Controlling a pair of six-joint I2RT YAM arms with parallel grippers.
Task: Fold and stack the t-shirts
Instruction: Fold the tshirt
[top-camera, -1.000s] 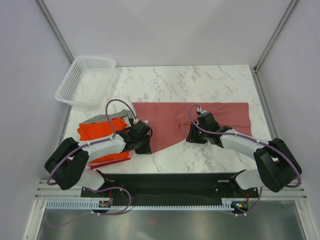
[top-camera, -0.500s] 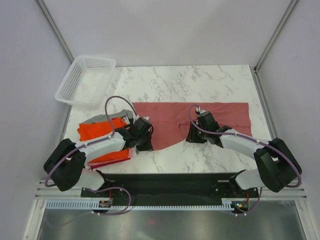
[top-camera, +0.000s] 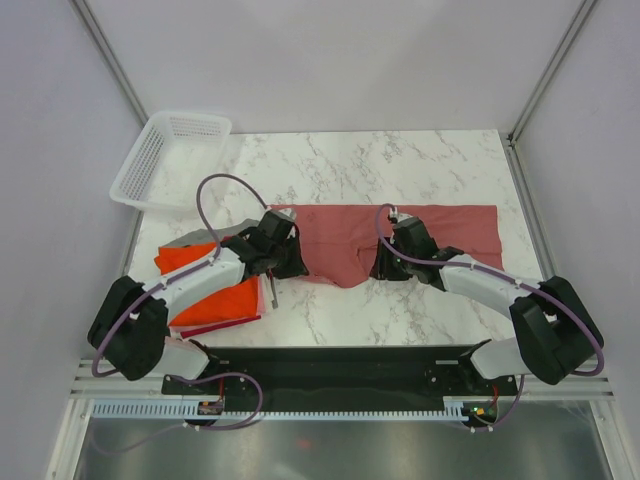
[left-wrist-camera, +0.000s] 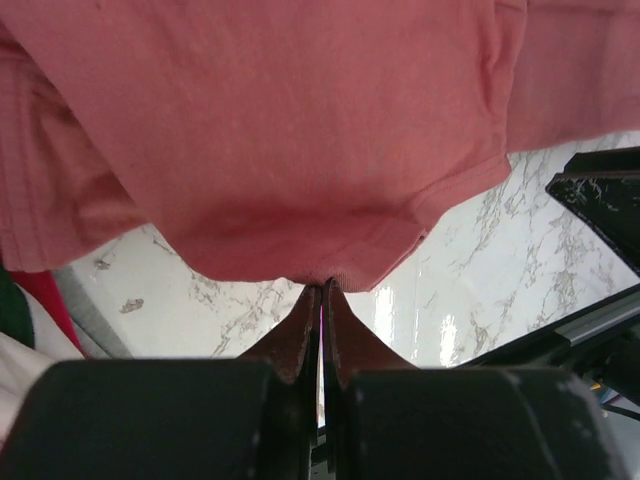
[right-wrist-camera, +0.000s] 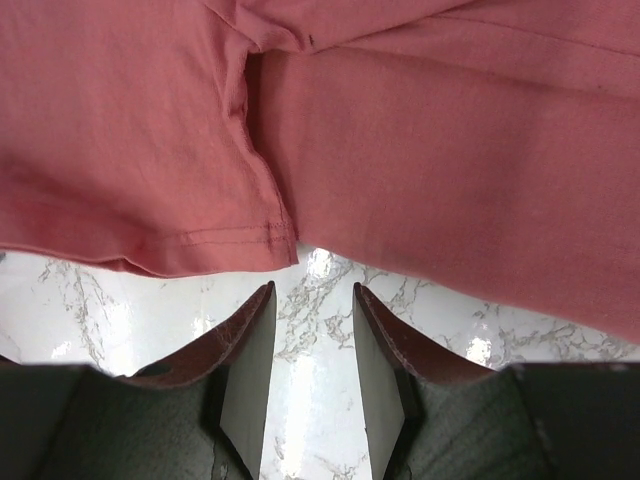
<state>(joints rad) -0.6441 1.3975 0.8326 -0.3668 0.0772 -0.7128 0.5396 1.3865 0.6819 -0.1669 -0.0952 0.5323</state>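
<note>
The dusty pinkish-red t-shirt (top-camera: 420, 232) lies spread across the middle of the marble table (top-camera: 350, 165). My left gripper (top-camera: 297, 265) is shut on its near-left hem. In the left wrist view the closed fingertips (left-wrist-camera: 322, 288) pinch the hem and the shirt (left-wrist-camera: 280, 130) hangs lifted above the table. My right gripper (top-camera: 384, 272) is open and empty, over bare marble just short of the shirt's near edge. In the right wrist view its fingers (right-wrist-camera: 312, 295) stop before a sleeve hem (right-wrist-camera: 200, 240). A folded orange-red t-shirt (top-camera: 205, 290) lies on a stack at the left, with grey cloth (top-camera: 185, 240) under it.
A white mesh basket (top-camera: 170, 160) stands at the far left corner. The black base plate (top-camera: 340, 365) runs along the near edge. Grey walls and metal posts close in the table on three sides.
My left gripper has moved away from the near edge and up, pulling the shirt's near-left corner with it, so the shirt's lower flap now sits farther back. The right arm has barely moved.
</note>
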